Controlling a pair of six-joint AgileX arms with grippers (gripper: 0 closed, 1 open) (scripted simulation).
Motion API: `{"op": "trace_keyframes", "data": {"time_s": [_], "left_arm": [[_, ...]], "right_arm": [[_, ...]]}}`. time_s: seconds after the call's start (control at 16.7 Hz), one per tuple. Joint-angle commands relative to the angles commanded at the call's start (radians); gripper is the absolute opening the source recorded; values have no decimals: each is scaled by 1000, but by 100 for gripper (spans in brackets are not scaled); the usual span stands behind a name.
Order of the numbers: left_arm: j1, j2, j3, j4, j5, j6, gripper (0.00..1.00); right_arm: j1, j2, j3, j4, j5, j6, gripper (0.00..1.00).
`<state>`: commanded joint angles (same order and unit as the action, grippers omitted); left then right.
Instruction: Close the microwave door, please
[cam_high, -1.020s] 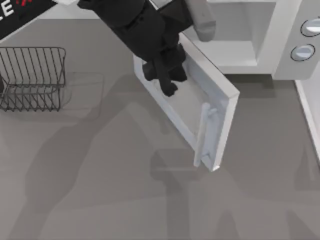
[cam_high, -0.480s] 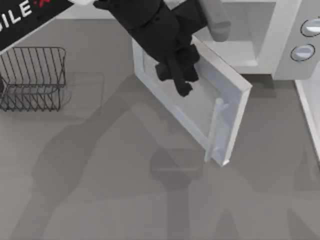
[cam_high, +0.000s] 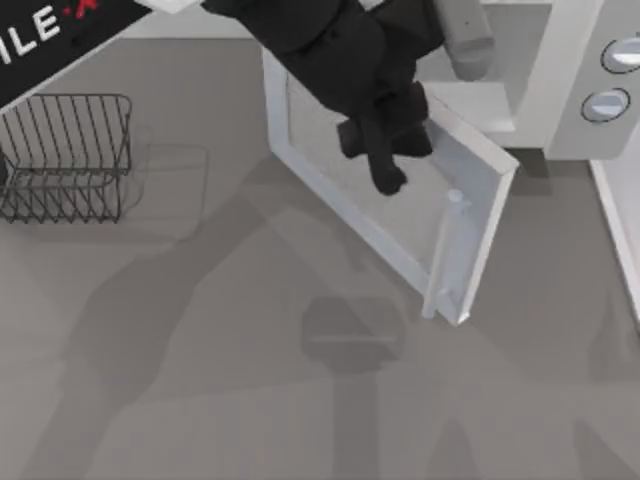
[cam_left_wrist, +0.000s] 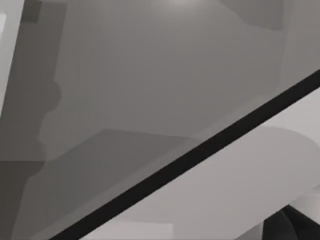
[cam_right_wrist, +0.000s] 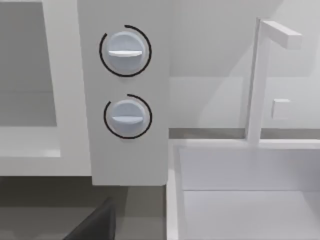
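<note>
The microwave (cam_high: 560, 110) is a white box at the top right, with its pale cavity (cam_high: 500, 70) exposed. The microwave door (cam_high: 440, 150) stands partly open and angles out toward the table's middle, its bar handle (cam_high: 445, 250) near the free edge. My left gripper (cam_high: 390, 178) is black and reaches in from the upper left. It is shut, with its tips against the door's outer face near the window. The left wrist view is taken very close to pale grey surfaces crossed by a dark band. My right arm is parked off to the right, its wrist camera facing the two round knobs (cam_right_wrist: 125, 50).
A dark wire rack (cam_high: 65, 155) stands at the table's left side. A white basin-like unit (cam_right_wrist: 240, 195) with a thin upright post (cam_right_wrist: 255, 80) sits beside the microwave on the right. Bare grey tabletop (cam_high: 250, 380) lies in front of the door.
The left gripper has moved right and slightly down, staying against the door. The door has swung further toward the microwave, its free edge shifting right.
</note>
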<state>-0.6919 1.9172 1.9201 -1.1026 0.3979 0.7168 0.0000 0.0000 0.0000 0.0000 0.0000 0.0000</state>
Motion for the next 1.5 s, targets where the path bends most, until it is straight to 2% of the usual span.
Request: {"op": "trace_keyframes", "data": {"time_s": [0.24, 0.54, 1.2, 1.5], "left_arm": [[-36, 42, 20, 3, -5, -22, 0], [3, 79, 58, -39, -52, -70, 0], [-23, 114, 44, -75, -51, -104, 0], [-40, 136, 112, -65, -61, -110, 0]], "right_arm": [[0, 0, 0, 0, 0, 0, 100], [0, 0, 0, 0, 0, 0, 100], [0, 0, 0, 0, 0, 0, 100], [0, 0, 0, 0, 0, 0, 100]]}}
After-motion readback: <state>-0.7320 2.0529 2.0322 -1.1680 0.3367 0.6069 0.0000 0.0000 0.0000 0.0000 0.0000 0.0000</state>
